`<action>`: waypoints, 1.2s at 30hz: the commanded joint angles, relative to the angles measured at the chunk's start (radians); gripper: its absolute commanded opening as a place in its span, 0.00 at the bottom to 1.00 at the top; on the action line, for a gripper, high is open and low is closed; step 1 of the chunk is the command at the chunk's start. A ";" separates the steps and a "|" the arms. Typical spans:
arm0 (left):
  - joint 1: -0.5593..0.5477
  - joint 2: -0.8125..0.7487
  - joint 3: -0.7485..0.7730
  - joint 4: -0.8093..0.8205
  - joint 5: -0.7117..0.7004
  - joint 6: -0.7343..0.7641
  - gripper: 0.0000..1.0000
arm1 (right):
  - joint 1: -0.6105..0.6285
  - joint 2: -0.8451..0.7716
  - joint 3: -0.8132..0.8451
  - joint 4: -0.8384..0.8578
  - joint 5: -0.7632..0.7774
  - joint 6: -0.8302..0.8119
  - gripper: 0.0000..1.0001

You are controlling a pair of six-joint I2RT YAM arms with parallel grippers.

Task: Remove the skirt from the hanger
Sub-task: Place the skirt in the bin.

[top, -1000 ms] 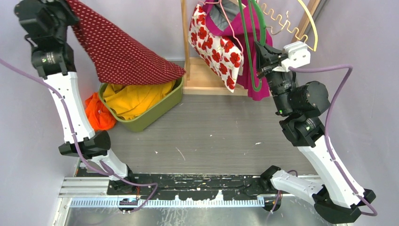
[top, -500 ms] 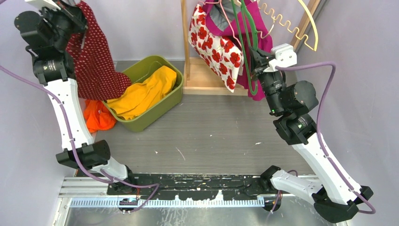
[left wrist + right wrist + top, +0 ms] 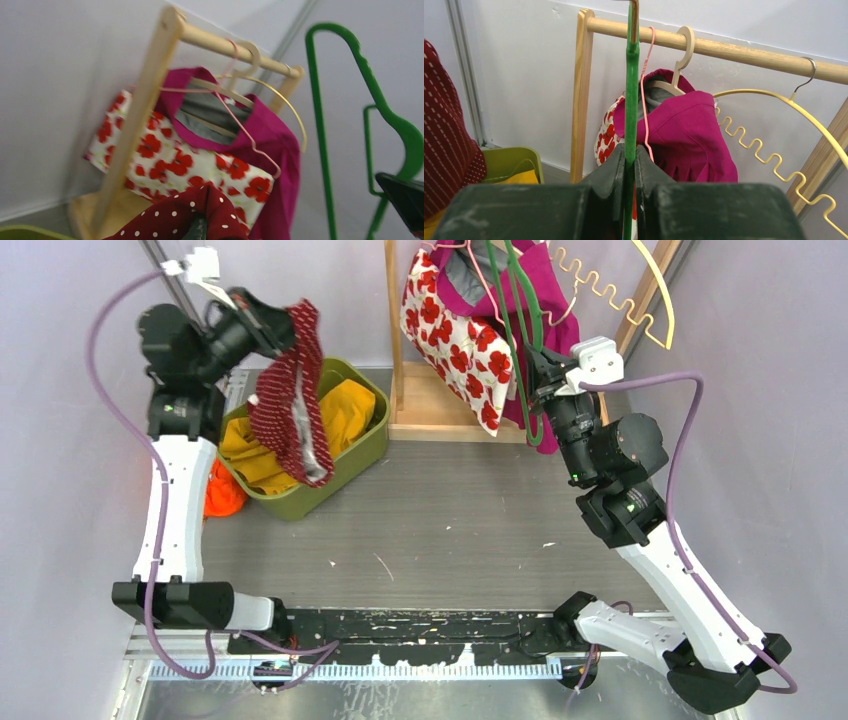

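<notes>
The skirt is dark red with white dots and hangs bunched from my left gripper, above the olive bin. My left gripper is shut on the skirt's top edge; in the left wrist view the skirt covers the fingers at the bottom edge. The green hanger is bare and stands upright in front of the rack. My right gripper is shut on its thin bar. In the right wrist view the hanger runs straight up between the closed gripper fingers. The skirt shows at that view's left edge.
An olive-green bin holds a yellow cloth; an orange cloth lies left of it. The wooden rack carries a poppy-print garment, a magenta garment and a yellow wavy hanger.
My left arm has swung the skirt from the far left corner rightward; it now hangs narrow over the bin. My right gripper has drifted slightly left with the hanger.
</notes>
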 commanded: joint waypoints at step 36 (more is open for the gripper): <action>-0.111 0.293 -0.068 -0.306 -0.842 0.674 0.03 | 0.004 -0.024 0.102 0.016 0.308 -0.255 0.00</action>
